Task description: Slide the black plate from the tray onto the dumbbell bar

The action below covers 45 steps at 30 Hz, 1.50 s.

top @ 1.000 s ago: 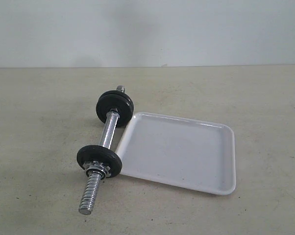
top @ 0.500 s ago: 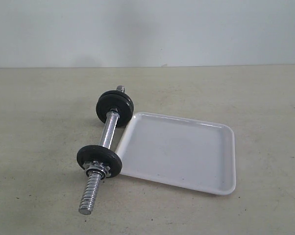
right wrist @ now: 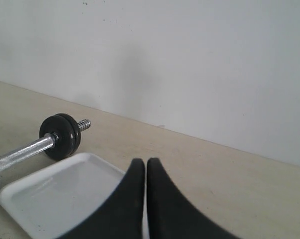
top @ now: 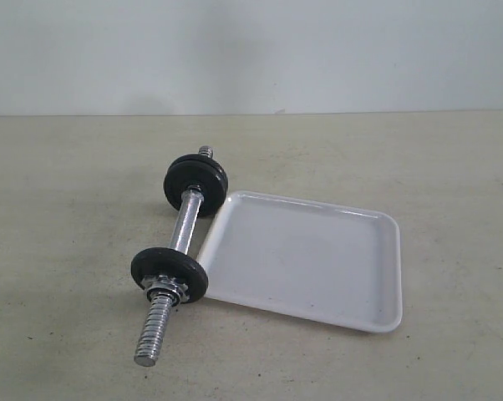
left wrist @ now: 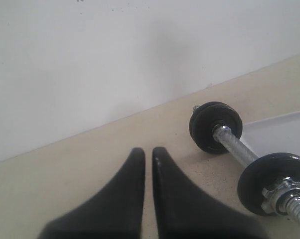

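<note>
The dumbbell bar [top: 183, 232] lies on the table beside the left edge of the white tray [top: 310, 259]. The tray holds nothing. A black plate [top: 195, 178] sits on the bar's far end, with a short threaded tip poking out behind it. Another black disc [top: 170, 276] with a chrome star nut [top: 166, 290] sits toward the near end, ahead of a long bare thread. My left gripper [left wrist: 145, 152] is shut and empty, above the table short of the bar [left wrist: 237, 147]. My right gripper [right wrist: 142, 162] is shut and empty over the tray's [right wrist: 55, 199] edge. Neither gripper shows in the exterior view.
A beige speckled tabletop [top: 76, 209] runs back to a plain pale wall [top: 251, 50]. The bar's near threaded end [top: 154, 330] points toward the table's front.
</note>
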Motion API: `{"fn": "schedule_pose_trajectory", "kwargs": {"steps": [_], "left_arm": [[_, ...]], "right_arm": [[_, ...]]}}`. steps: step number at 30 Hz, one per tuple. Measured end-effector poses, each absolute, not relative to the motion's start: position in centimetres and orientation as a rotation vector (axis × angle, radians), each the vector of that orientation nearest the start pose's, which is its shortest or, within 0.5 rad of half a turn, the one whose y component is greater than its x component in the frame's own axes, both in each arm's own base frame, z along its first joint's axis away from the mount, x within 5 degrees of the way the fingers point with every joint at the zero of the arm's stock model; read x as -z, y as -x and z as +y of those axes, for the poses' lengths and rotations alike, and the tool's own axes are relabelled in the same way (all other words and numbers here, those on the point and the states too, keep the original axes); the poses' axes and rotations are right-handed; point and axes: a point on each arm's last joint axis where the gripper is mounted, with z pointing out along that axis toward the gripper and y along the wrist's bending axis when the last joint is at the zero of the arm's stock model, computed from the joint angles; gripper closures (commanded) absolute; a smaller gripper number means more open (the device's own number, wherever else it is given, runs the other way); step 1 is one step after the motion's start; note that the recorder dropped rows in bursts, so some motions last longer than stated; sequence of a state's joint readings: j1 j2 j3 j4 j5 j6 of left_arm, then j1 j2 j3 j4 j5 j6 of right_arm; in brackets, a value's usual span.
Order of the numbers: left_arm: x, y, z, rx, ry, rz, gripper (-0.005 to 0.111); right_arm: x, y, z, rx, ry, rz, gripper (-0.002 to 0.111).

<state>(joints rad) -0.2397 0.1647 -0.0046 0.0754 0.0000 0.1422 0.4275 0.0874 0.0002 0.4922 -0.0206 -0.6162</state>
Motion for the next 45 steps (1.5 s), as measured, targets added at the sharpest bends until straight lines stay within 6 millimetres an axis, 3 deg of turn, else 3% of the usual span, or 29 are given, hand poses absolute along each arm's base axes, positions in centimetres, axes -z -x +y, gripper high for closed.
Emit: {"fn": "schedule_pose_trajectory", "kwargs": {"steps": [37,45], "left_arm": [[-20.43,-6.82,-1.65,0.016,-0.371,1.601,0.102],[-20.43,-6.97,-0.79,-0.080,-0.270,1.622,0.102]], "right_arm": [[-20.96,-5.84,2.57,-0.232,0.417,1.501,0.109],[-20.96,-5.84,2.57,-0.232,0.417,1.501,0.109]]}}
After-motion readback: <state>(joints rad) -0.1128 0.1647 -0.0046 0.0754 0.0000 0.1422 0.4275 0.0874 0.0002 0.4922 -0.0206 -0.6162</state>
